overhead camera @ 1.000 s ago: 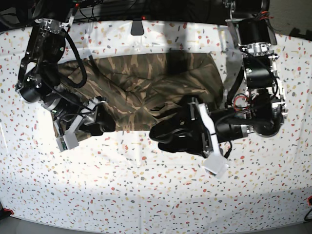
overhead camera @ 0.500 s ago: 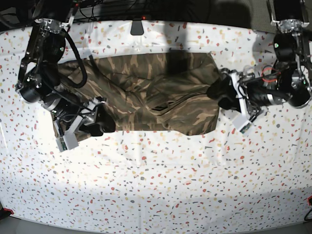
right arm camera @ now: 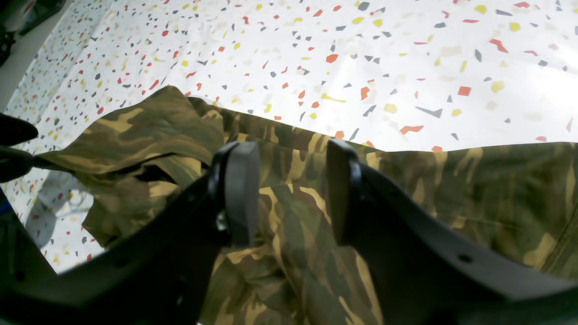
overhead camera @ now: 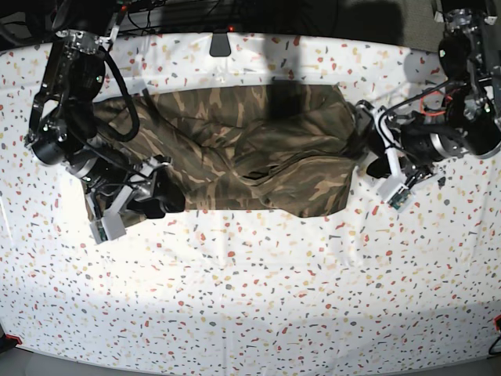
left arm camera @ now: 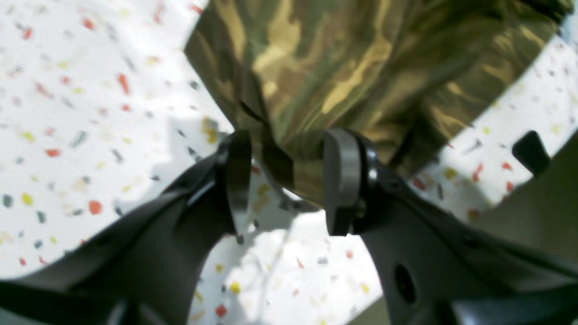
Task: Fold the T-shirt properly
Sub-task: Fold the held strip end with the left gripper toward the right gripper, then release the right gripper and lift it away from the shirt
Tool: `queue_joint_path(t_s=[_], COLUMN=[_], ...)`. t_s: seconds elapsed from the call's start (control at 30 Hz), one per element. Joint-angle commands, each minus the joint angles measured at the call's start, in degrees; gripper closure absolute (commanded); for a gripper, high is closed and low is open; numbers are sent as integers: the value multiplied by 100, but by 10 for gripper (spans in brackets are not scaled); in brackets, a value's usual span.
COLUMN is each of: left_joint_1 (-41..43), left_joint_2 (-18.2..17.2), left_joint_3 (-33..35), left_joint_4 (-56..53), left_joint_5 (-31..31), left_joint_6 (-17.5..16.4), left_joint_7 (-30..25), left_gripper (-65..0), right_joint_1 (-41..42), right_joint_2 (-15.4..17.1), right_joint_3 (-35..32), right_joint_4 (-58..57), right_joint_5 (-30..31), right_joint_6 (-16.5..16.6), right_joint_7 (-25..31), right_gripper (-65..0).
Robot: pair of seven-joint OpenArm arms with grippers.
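Observation:
The camouflage T-shirt point(overhead camera: 235, 133) lies crumpled and partly folded across the back middle of the speckled white table point(overhead camera: 250, 298). My left gripper point(overhead camera: 364, 154) is at the shirt's right edge. In the left wrist view it point(left arm camera: 288, 180) stands open, with a corner of the T-shirt point(left arm camera: 338, 58) reaching down between the pads. My right gripper point(overhead camera: 160, 205) sits at the shirt's front left edge. Seen from the right wrist, it point(right arm camera: 291, 194) is open well above the T-shirt point(right arm camera: 451, 189), gripping nothing.
A small dark fitting point(overhead camera: 221, 43) stands at the table's back edge, with cables behind it. Speckled tabletop stretches across the whole front half. Both arms' bulky black bodies flank the shirt.
My left arm has swung from the shirt's front edge out to its right edge. The cloth it covered now lies in view. The right arm has not moved.

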Motion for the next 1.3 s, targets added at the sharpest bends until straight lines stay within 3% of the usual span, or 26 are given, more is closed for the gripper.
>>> queue_joint_path(t_s=[0.0,0.13,0.27,0.43,0.53,1.0,1.13,1.27], left_joint_1=[15,256,334,326,326,332,350,485], left_joint_2=[-37,-37,-39,-39,-37,-37,-35,149], left_joint_3=[-26,-20,-20,-20,-20,-20,-20,-20], left_joint_4=[105,105,105,105,107,107,105,105], left_joint_5=[-129,-472,-579,-579,-579,-315,-308,249], left_joint_6=[4,0,2,2,2,46,63,74], left_joint_7=[-129,-138,-160,-363,-442,-479,-483,-876], left_gripper=[-258,-258,-258,-258,-258,-258,-258,-258], right_joint_1=[98,96,96,-7,-629,-3768,-4142,-4124], right_joint_2=[46,46,92,-20,-68,-208,-205,-205], right_joint_3=[11,11,328,1694,2031,2094,2094,2094], right_joint_4=[109,109,509,1467,1672,2500,2677,2677], right_joint_5=[131,188,1097,332,645,601,605,802], right_joint_6=[28,28,28,28,28,28,28,28], right_joint_7=[127,129,275,369,321,144,173,177], right_gripper=[-254,-254,-254,-254,-254,-254,-254,-254])
